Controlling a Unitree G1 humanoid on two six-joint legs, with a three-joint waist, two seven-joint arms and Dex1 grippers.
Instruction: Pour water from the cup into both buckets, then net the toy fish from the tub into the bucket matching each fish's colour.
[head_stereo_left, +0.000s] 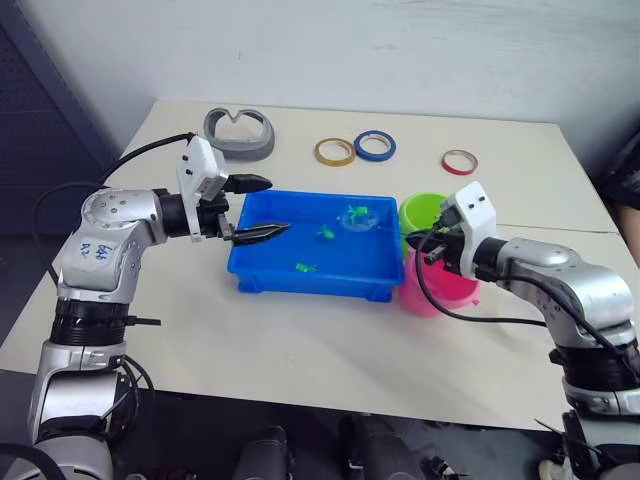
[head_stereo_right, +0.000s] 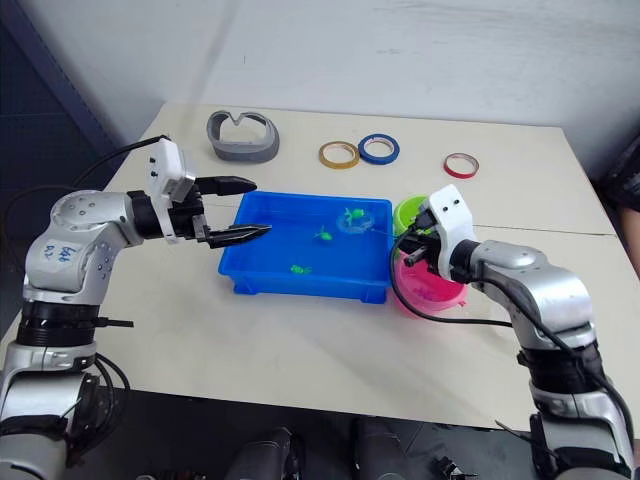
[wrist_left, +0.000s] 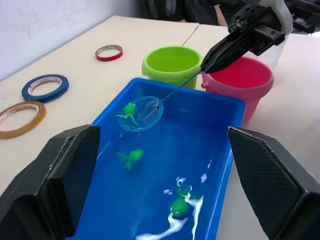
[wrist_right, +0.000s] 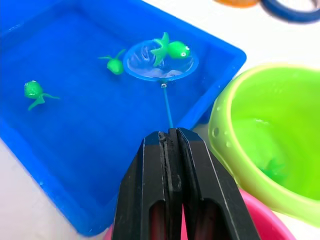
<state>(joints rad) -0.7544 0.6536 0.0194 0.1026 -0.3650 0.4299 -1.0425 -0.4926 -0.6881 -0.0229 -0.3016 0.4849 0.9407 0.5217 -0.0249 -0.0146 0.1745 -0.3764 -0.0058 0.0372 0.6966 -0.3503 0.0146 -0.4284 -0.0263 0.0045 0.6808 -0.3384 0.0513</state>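
Right gripper (wrist_right: 170, 137) clamped tight on the thin handle of the net (wrist_right: 160, 61), fingers pressed together with the stick between the tips. Held over the pink bucket (head_stereo_left: 440, 288), just beside the lime green bucket (head_stereo_left: 425, 213). Net hoop reached out over the far right part of the blue tub (head_stereo_left: 313, 247), with one green fish (wrist_right: 172, 49) lying in the mesh. Whether the hoop touched the water or hung just above it, hard to tell.

Left gripper (head_stereo_left: 257, 208) spread wide and holding nothing, one fingertip over the tub's left edge, the other outside the far left corner.

In the tub: shallow water and two more green fish, one (wrist_right: 115, 64) just beside the hoop, another (wrist_right: 33, 91) nearer the front wall. Inside the green bucket: water, and something green at the bottom, perhaps a fish (wrist_right: 273, 170), but seen only blurred. Pink bucket touching or almost touching the tub's right front corner; no fish visible inside.

Farther back on the table (head_stereo_left: 300, 350): a grey curved object (head_stereo_left: 240, 134), a yellow tape ring (head_stereo_left: 334, 152), a blue tape ring (head_stereo_left: 374, 146) and a red tape ring (head_stereo_left: 459, 161), all well apart from the tub.
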